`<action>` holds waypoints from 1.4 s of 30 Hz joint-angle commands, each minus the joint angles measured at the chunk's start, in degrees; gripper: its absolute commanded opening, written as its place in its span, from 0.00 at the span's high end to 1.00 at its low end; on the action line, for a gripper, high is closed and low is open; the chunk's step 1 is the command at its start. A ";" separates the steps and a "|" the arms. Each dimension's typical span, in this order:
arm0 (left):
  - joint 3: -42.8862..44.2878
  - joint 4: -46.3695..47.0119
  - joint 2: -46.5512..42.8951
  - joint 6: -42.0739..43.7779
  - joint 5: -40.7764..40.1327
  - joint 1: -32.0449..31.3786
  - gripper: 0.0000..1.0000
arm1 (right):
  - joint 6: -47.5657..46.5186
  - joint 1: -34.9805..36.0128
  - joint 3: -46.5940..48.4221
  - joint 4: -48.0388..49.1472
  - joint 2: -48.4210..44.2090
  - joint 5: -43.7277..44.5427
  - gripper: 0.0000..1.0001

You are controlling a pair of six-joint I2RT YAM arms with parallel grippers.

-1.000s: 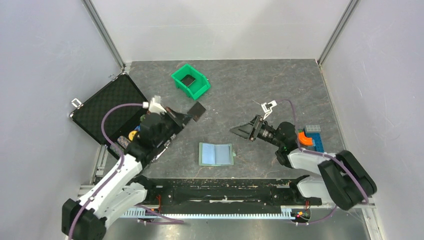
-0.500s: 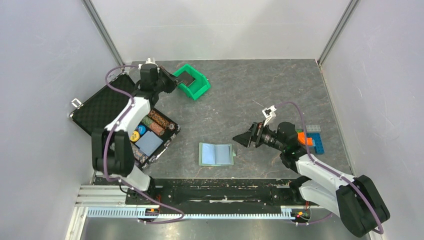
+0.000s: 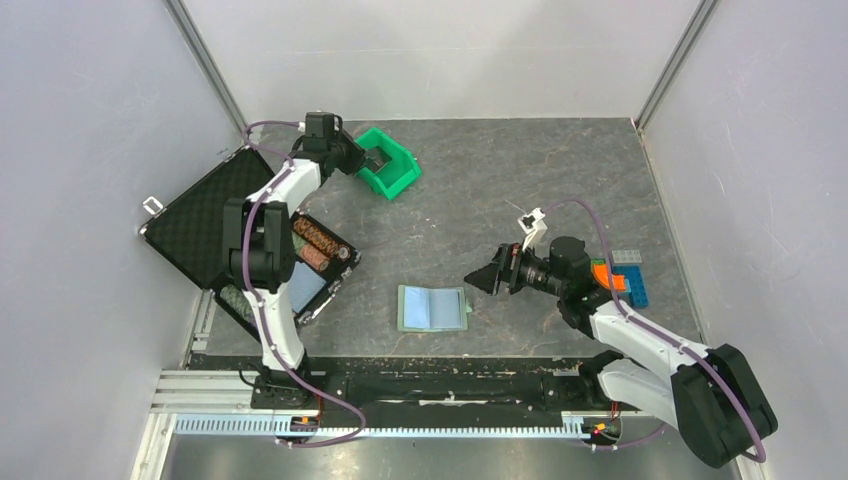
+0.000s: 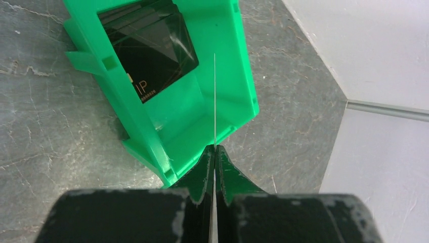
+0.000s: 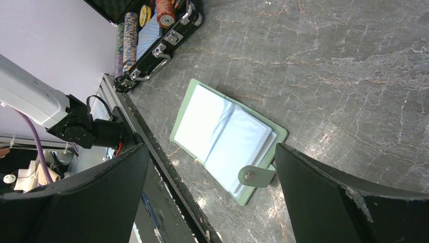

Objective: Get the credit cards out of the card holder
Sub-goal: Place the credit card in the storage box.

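Note:
The card holder lies open on the table near the front, pale green with light blue inner panels and a snap tab; the right wrist view shows it too. My right gripper is open and empty, hovering just right of it. My left gripper is shut on a credit card, seen edge-on as a thin line over the green bin. Another dark credit card lies inside the bin.
The green bin stands at the back left. A big black foam-lined case with poker chips lies open at the left. Blue and orange bricks sit by the right arm. Walls close in on three sides.
My left arm has swung from beside the black case back to the green bin, carrying the dark card. My right gripper has shifted slightly down toward the card holder.

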 commanded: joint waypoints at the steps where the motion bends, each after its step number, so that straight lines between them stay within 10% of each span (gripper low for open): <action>1: 4.41 -1.61 2.44 1.76 -1.76 1.11 0.98 | -2.28 -0.14 2.91 -0.66 0.26 -0.29 0.02; 18: 14.04 -5.58 11.56 5.51 -3.84 1.98 0.96 | -2.82 -0.14 4.51 -1.71 2.93 1.12 0.02; 42: 23.90 -11.92 12.45 9.95 -4.37 1.98 0.61 | -3.04 -0.17 5.52 -3.32 4.00 1.45 0.02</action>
